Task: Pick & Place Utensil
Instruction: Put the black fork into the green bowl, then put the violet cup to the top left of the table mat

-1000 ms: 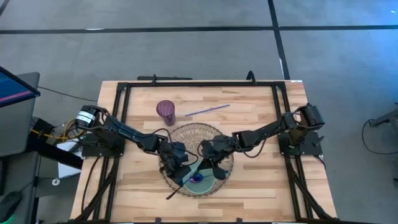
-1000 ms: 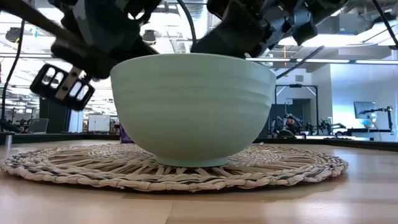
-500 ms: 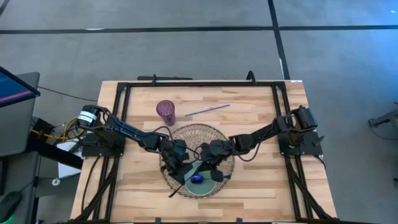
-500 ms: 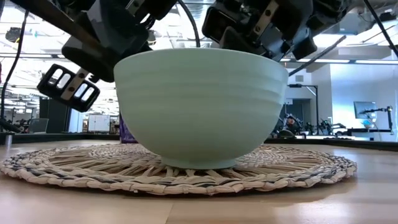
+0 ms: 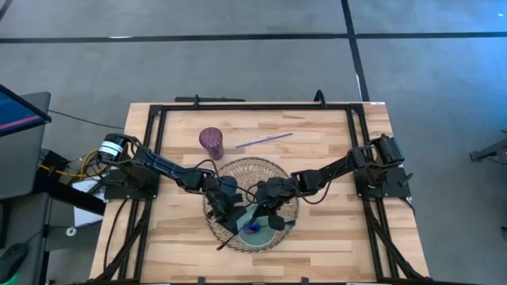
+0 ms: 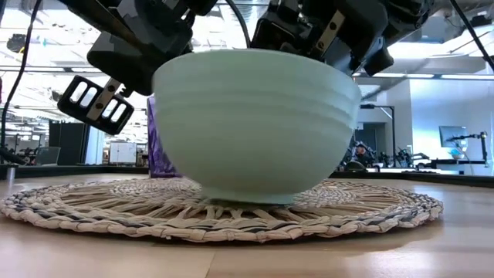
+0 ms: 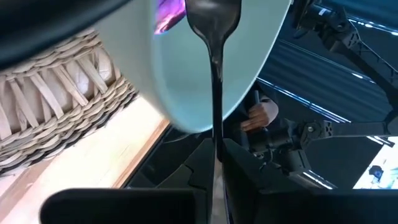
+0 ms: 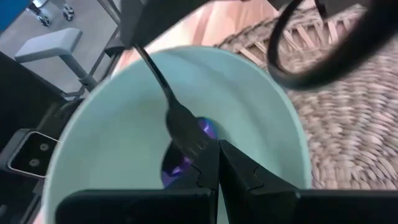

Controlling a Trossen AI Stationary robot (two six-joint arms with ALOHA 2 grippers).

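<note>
A pale green bowl (image 5: 257,224) stands on a round woven mat (image 5: 238,170), slightly tipped in the low view (image 6: 258,123). A small purple thing (image 8: 208,130) lies in its bottom. My left gripper (image 5: 230,212) is at the bowl's left rim, shut on a dark utensil (image 7: 214,93) whose head (image 8: 186,134) is in the bowl. My right gripper (image 5: 271,212) is shut, its fingers (image 8: 208,162) reaching down into the bowl beside the utensil's head. A purple cup (image 5: 211,142) and a thin purple stick (image 5: 264,140) are on the far table. My left gripper pinches the utensil's shaft (image 7: 216,140) between its two fingers, which lie along it. The utensil slants down from the table's near left over the rim, its head in the bowl and its free end (image 5: 219,247) sticking out past the mat. My right gripper's shut fingers point down into the bowl from its far right side. Whether they touch the bowl's wall, the purple thing or the utensil's head, I cannot tell.
A black frame (image 5: 158,119) runs around the wooden table top. The cup stands just beyond the mat's far left edge and shows behind the bowl in the low view (image 6: 158,139). Bare wood lies near the table's front edge (image 5: 333,253).
The bowl has slid a little on the mat and tipped, so the purple cup now shows behind its left side in the low view. My right gripper has gone down into the bowl. My left gripper has risen a little with the utensil.
</note>
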